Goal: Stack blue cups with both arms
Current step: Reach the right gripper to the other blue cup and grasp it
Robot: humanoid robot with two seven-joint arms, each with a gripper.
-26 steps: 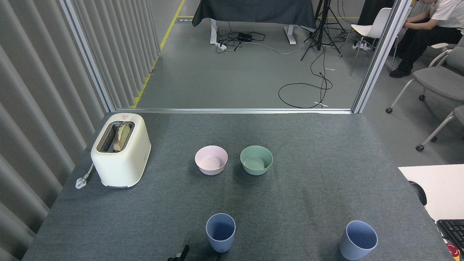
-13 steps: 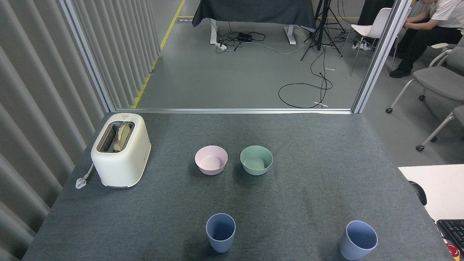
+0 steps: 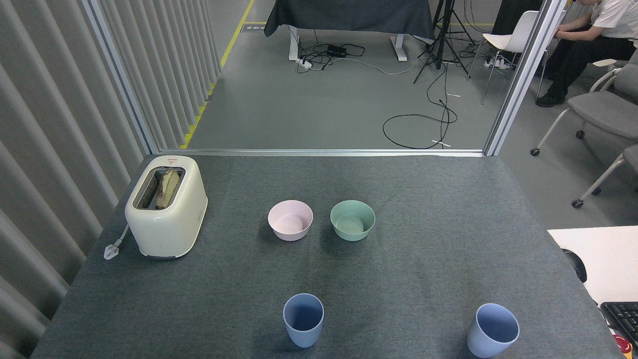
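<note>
Two blue cups stand upright and apart on the grey table near its front edge. One blue cup (image 3: pixel 303 319) is at the front centre. The other blue cup (image 3: pixel 492 330) is at the front right and leans slightly outward in the view. Both are empty. Neither arm nor gripper shows in the head view.
A pink bowl (image 3: pixel 290 220) and a green bowl (image 3: pixel 352 220) sit side by side mid-table. A cream toaster (image 3: pixel 166 206) with bread in its slot stands at the left. A white desk (image 3: pixel 598 257) with a keyboard (image 3: pixel 623 316) adjoins the right; a person sits at the far right.
A dark gripper tip that showed at the bottom edge, left of the centre cup, one second ago has dropped out of view. The cups and bowls have not moved.
</note>
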